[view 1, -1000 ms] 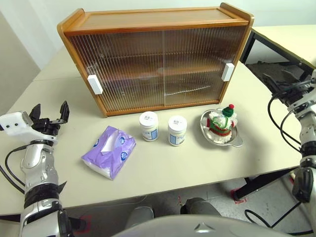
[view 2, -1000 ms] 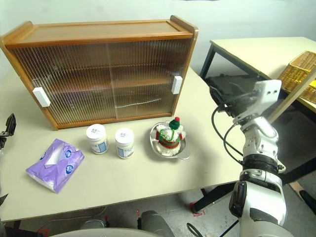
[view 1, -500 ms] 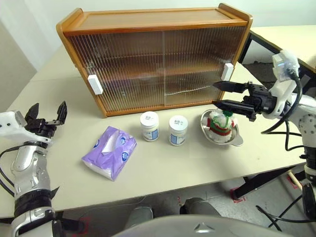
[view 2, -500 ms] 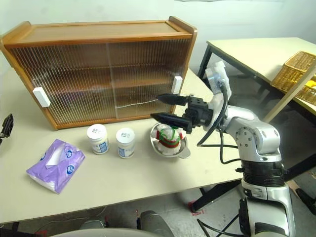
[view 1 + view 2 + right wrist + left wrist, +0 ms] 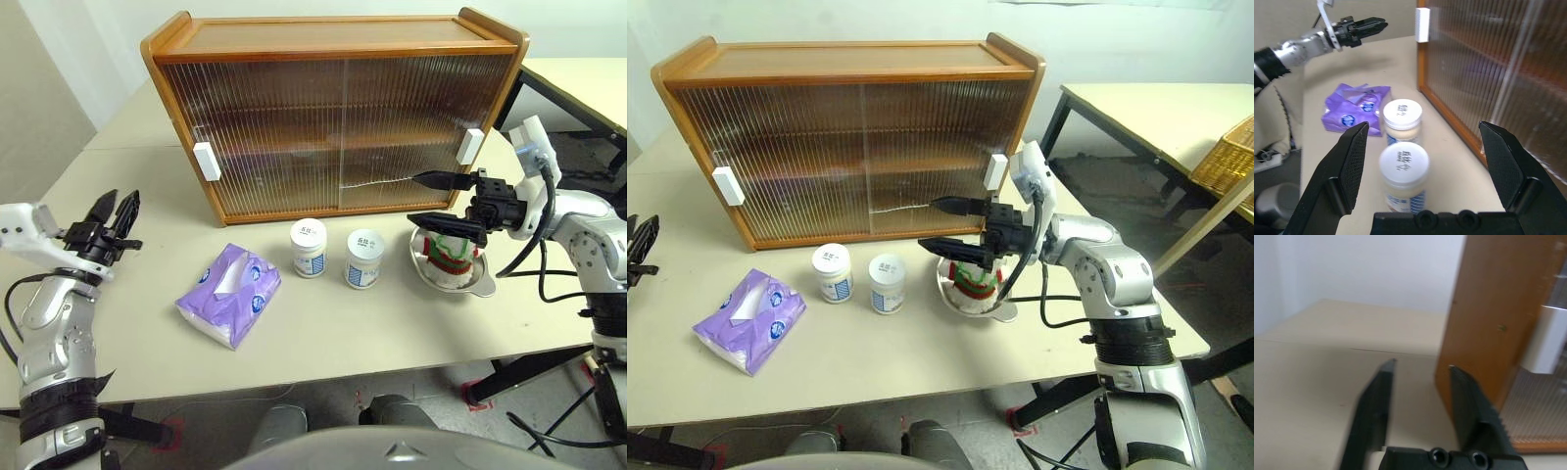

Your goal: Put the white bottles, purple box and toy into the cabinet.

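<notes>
Right gripper [image 5: 423,198] hangs wide open and empty just above the toy [image 5: 451,257], fingers pointing along the cabinet [image 5: 333,108] front; left gripper [image 5: 116,217], narrowly parted, empty, sits well off the cabinet's far end.

Head stereo pair looks forward and down from above the worktop [image 5: 323,343], medium range, cabinet [image 5: 333,108] at the far side. Both eyes share the cabinet front, purple box [image 5: 228,294], two white bottles [image 5: 309,247] and the right end effector [image 5: 423,200]; the right eye sits offset, taking in more of the side table [image 5: 1156,113]. Left wrist view sits low near the worktop, close to the cabinet's wooden end panel [image 5: 1488,308], facing along it past a white handle [image 5: 1546,338]. Right wrist view looks obliquely down along the cabinet front [image 5: 1488,73] over the bottles [image 5: 1403,166], sharing the purple box [image 5: 1354,105] and the left end effector [image 5: 1359,27] with the head views.
</notes>
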Controlling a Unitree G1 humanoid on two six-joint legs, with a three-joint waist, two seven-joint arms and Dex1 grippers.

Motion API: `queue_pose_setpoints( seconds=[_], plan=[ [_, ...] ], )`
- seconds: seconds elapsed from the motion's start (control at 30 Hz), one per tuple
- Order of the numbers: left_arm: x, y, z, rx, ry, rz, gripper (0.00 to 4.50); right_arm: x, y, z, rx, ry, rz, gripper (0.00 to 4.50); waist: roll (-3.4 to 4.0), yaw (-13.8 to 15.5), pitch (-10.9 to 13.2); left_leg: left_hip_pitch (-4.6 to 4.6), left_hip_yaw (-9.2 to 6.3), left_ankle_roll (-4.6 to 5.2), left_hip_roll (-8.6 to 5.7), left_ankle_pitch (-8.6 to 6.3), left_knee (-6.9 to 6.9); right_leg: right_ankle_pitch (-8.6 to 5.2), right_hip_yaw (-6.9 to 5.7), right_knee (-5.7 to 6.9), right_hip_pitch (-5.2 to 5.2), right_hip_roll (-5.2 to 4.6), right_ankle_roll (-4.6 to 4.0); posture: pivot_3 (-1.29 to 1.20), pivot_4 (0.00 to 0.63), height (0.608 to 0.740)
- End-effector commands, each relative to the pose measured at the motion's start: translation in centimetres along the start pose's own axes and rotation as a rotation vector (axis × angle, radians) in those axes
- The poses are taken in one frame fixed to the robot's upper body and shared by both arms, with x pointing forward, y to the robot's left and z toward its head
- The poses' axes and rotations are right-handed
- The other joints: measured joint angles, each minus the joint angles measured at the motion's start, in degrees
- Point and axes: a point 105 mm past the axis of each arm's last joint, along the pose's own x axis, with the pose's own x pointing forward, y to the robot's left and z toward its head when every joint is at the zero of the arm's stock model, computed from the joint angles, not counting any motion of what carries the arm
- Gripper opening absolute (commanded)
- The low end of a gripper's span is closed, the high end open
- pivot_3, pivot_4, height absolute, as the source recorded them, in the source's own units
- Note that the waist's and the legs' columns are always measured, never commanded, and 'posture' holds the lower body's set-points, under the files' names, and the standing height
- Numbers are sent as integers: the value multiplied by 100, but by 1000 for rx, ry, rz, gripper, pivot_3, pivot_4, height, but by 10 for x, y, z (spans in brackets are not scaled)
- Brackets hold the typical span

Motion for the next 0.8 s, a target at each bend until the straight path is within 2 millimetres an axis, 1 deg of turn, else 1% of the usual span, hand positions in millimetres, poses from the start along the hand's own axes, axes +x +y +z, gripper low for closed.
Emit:
queue_pose_setpoints(
  seconds=[0.03,0.1,0.2,0.33,0.53,0.8],
  plan=[
    [9,-17,0,-40,19,-86,681,-5,0,-1,-3,-8,-16,4500,0,2,0,1,0,-1,0,-1,0,-1,0,2,1,0,-1,-25,0,740],
    [11,-29,-6,-50,59,-156,28,-5,1,-2,-2,-12,-19,4500,0,1,0,1,0,-2,1,-1,0,-1,-1,4,0,1,-1,-33,0,740],
    [13,-36,-11,-41,90,-201,28,-5,3,-1,4,-32,-20,4500,0,-6,0,2,1,-2,1,-1,3,-1,-1,4,3,1,0,-41,0,740],
    [21,-42,-9,-48,75,-215,28,-4,6,3,14,-51,-12,4500,-2,-21,-1,3,1,-2,1,-1,5,-1,-1,6,3,2,1,-50,0,740],
    [34,-51,-3,-47,42,-240,28,-5,6,1,15,-52,-22,4500,-2,-35,-1,3,1,-2,1,-1,11,0,-1,6,6,2,2,-59,0,740],
    [47,-57,-6,-33,32,-268,28,-2,5,1,14,-61,-26,4500,-2,-40,-1,2,0,-1,2,-1,11,2,0,6,6,2,12,-61,0,740]
  ],
)
